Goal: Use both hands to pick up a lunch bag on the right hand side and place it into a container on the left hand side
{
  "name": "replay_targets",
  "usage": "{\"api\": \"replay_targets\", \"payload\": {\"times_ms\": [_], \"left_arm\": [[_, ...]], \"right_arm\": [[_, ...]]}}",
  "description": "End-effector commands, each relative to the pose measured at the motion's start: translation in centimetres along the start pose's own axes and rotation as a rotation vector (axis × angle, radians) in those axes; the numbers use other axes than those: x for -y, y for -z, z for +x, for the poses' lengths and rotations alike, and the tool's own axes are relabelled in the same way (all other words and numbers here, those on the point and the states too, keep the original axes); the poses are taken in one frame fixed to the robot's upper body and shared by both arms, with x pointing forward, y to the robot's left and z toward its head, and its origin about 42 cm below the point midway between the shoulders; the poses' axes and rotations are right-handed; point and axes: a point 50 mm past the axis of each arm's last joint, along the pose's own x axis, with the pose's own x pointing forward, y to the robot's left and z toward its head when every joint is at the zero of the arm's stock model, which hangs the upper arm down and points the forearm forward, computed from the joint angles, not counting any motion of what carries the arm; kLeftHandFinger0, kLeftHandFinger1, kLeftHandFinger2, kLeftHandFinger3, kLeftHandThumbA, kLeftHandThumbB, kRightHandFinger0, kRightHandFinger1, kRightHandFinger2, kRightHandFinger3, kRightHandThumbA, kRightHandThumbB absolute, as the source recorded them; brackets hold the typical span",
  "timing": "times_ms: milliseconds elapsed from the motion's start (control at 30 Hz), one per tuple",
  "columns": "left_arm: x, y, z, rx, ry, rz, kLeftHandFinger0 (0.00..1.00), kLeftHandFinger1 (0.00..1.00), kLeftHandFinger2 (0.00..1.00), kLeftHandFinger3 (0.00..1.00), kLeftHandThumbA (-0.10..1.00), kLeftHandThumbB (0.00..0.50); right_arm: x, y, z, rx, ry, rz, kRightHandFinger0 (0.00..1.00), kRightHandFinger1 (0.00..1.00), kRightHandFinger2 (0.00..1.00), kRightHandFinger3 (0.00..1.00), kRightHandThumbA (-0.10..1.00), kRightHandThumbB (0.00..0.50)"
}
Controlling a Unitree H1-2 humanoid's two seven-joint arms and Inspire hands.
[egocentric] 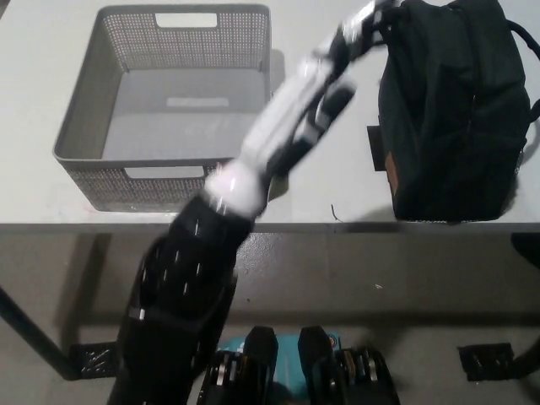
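The dark lunch bag [451, 110] lies on the right part of the white table [325, 181], with a handle loop at its top left. The grey perforated container [80, 126] stands on the left and holds nothing. My white left hand [353, 35] reaches diagonally across the table, passing over the container's right front corner. It is blurred, open, stretched out and holding nothing, and it ends at the bag's upper left edge by the handle. My black right hand is out of the picture.
A black tape mark [374, 148] sits on the table just left of the bag. The table's front edge [380, 224] runs across the middle of the view, with grey floor below it. A dark shape [527, 249] shows at the right edge.
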Motion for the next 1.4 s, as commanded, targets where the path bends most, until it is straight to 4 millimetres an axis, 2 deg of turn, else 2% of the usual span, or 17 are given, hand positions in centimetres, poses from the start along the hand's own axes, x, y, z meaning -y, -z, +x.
{"api": "replay_targets", "payload": {"times_ms": [0,33,67,167,200,233,367,433,533,700,867,1100,1167,1233,1267,1300,1367], "left_arm": [[-1.2,-0.2,4.3,-0.020,-0.057,0.033,1.00,1.00,1.00,1.00,1.00,0.369],[-1.3,0.3,6.0,-0.047,-0.055,0.054,1.00,1.00,1.00,1.00,1.00,0.358],[-1.3,0.4,6.3,-0.056,-0.055,0.061,1.00,1.00,1.00,1.00,1.00,0.357],[-1.5,1.6,8.3,-0.083,-0.068,0.082,1.00,1.00,1.00,1.00,1.00,0.333],[-1.6,2.3,9.0,-0.101,-0.075,0.086,1.00,1.00,1.00,1.00,1.00,0.320],[-1.6,2.8,9.6,-0.120,-0.080,0.091,1.00,1.00,1.00,1.00,1.00,0.323],[-1.6,4.2,11.5,-0.184,-0.108,0.076,1.00,1.00,1.00,1.00,1.00,0.356],[-1.3,4.3,12.2,-0.200,-0.110,0.056,1.00,1.00,1.00,1.00,1.00,0.361],[-1.0,5.4,14.0,-0.270,-0.120,0.026,1.00,1.00,1.00,1.00,1.00,0.392],[-1.0,7.3,13.9,-0.305,-0.144,0.016,1.00,1.00,1.00,1.00,1.00,0.363],[-1.4,9.1,12.8,-0.355,-0.180,0.018,1.00,1.00,1.00,1.00,1.00,0.385],[-0.4,11.4,11.2,-0.424,-0.164,0.013,1.00,1.00,1.00,1.00,1.00,0.309],[0.0,12.0,10.8,-0.434,-0.161,0.001,1.00,1.00,1.00,1.00,1.00,0.310],[0.6,13.0,10.2,-0.461,-0.151,0.012,1.00,1.00,1.00,1.00,1.00,0.318],[0.8,13.0,10.3,-0.465,-0.147,0.015,1.00,1.00,1.00,1.00,1.00,0.320],[1.5,13.4,9.9,-0.475,-0.140,0.017,1.00,1.00,1.00,1.00,1.00,0.299],[2.0,13.9,9.5,-0.481,-0.134,0.027,1.00,1.00,1.00,1.00,1.00,0.277]], "right_arm": [[1.7,1.5,3.4,0.031,0.036,-0.074,1.00,1.00,1.00,1.00,1.00,0.123],[2.7,2.8,4.9,-0.001,0.038,-0.081,1.00,1.00,1.00,1.00,1.00,0.117],[2.9,3.0,5.2,-0.007,0.039,-0.084,1.00,1.00,1.00,1.00,1.00,0.117],[3.7,4.1,7.3,-0.006,0.038,-0.119,1.00,1.00,1.00,1.00,1.00,0.155],[4.1,4.7,8.5,-0.010,0.039,-0.129,1.00,1.00,1.00,1.00,1.00,0.186],[4.3,5.3,9.5,-0.015,0.038,-0.134,1.00,1.00,1.00,1.00,1.00,0.214],[4.1,7.2,12.5,-0.065,0.041,-0.148,1.00,1.00,1.00,1.00,1.00,0.199],[4.4,7.3,13.1,-0.067,0.048,-0.152,1.00,1.00,1.00,1.00,1.00,0.198],[3.9,9.2,15.3,-0.132,0.037,-0.130,1.00,1.00,1.00,1.00,1.00,0.216],[2.7,10.8,16.1,-0.188,0.036,-0.117,1.00,1.00,1.00,1.00,1.00,0.125],[2.0,11.9,15.9,-0.223,0.037,-0.098,1.00,1.00,1.00,1.00,1.00,0.138],[0.6,13.7,14.5,-0.283,0.024,-0.052,1.00,1.00,1.00,1.00,1.00,0.178],[-0.1,14.1,14.3,-0.304,0.020,-0.027,1.00,1.00,1.00,1.00,1.00,0.187],[-0.7,14.5,13.9,-0.321,0.018,-0.025,1.00,1.00,1.00,1.00,1.00,0.167],[-0.7,14.6,13.9,-0.326,0.022,-0.022,1.00,1.00,1.00,1.00,1.00,0.185],[-0.9,15.0,13.6,-0.347,0.015,-0.016,1.00,1.00,1.00,1.00,1.00,0.166],[-1.5,15.4,13.5,-0.369,0.006,-0.005,1.00,1.00,1.00,1.00,1.00,0.175]]}}
